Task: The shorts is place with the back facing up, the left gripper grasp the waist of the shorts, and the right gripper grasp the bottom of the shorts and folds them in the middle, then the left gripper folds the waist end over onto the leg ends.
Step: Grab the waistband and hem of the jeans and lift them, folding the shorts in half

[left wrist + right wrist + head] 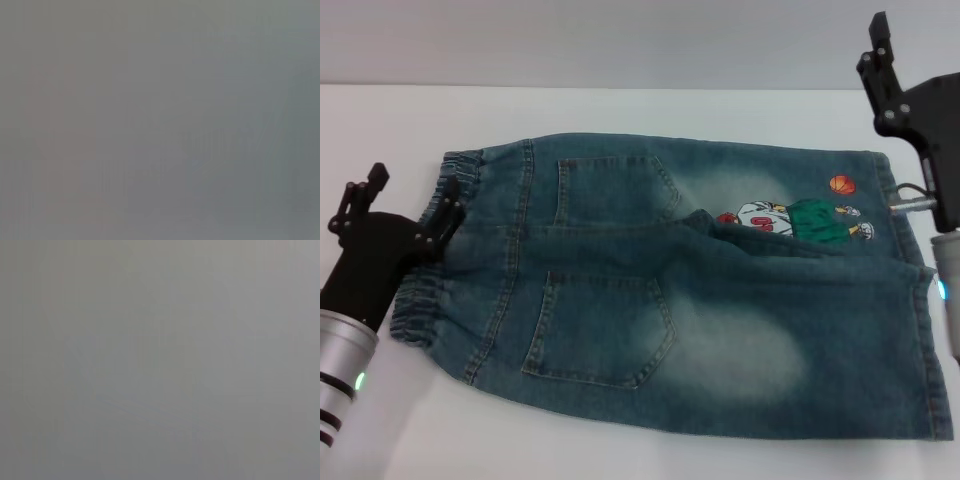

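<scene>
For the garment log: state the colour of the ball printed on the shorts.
Orange, on the printed ball of the shorts; head view shows it best.

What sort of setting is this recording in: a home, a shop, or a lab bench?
Most likely a lab or test bench, not a home: a bare white table against a plain wall holds only the denim shorts, laid flat, with the left hand at the waist and the right hand near the hems.
</scene>
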### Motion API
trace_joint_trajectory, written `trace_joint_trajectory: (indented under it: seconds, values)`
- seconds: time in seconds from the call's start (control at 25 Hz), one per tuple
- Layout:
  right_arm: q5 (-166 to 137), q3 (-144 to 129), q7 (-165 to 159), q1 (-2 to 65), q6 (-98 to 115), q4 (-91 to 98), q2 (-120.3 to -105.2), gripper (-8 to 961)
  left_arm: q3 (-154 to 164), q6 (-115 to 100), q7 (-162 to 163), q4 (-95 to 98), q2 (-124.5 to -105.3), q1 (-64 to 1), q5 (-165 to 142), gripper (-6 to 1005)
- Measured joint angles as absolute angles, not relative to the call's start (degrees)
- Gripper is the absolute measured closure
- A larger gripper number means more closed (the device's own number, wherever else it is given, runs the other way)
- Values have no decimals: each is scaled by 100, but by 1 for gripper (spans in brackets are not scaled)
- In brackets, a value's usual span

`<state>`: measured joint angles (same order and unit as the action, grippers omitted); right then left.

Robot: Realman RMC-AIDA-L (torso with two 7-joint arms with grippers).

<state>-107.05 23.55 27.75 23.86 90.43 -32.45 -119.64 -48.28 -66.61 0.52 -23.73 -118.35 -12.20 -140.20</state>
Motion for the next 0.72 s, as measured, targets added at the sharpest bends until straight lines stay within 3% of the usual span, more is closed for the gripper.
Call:
trace_joint_trajectory:
  seconds: [0.28,0.72]
  values:
    - [-10658,2006,1183,2349,10273,-3006,-11945,210,-4814,-6485,52,-2373,-11849,-1330,-14052,165]
    - [-10431,1997,-1712,2307,10324,-2740,-11927,209,-4815,-6423,53,-2373,-11856,-1412,-14054,165]
